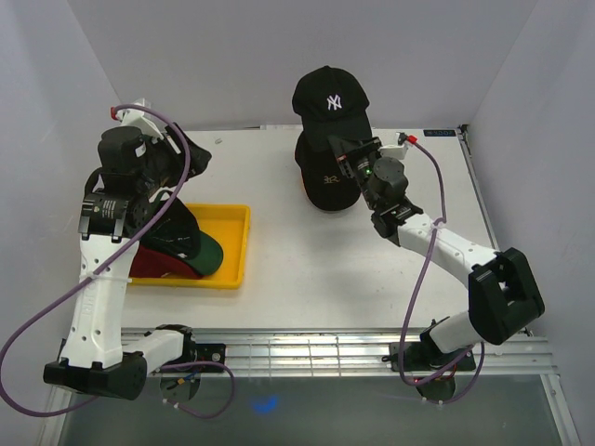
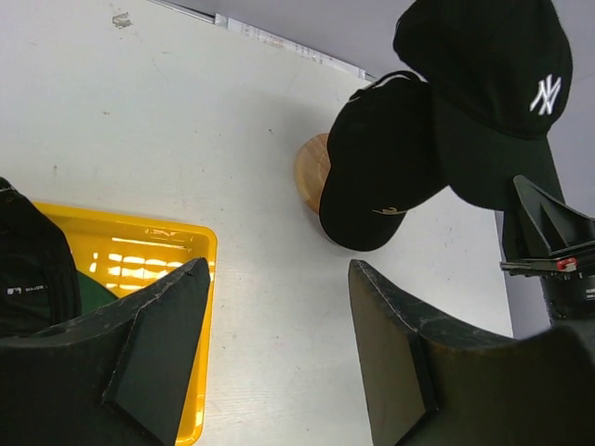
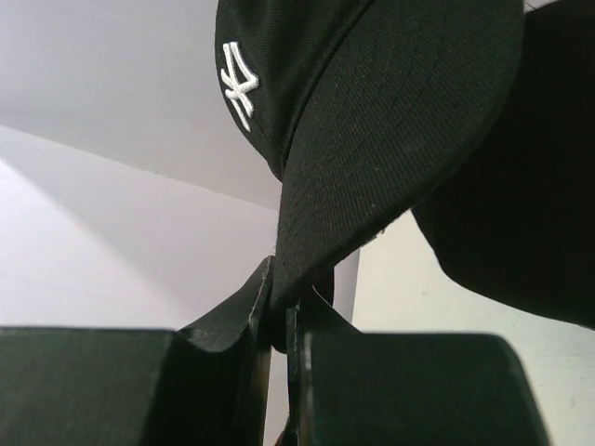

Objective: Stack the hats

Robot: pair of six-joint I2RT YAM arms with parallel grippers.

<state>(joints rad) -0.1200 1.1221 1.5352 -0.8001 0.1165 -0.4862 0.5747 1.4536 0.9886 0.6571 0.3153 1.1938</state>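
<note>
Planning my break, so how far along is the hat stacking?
Done: gold-emblem black cap sits on the wooden stand. In hand: right pincer grips the white-emblem black cap by its brim, lifted near it. Remaining: green cap and red cap lie in the yellow tray; left pincer open.

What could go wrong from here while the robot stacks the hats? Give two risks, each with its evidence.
1. The right gripper pinches the white-emblem cap only at the brim's edge, so the cap may swing or slip when lowered.
2. The gold-emblem cap sits off-centre on the wooden stand, with part of the stand showing; a cap landing on it might drag it off.
</note>
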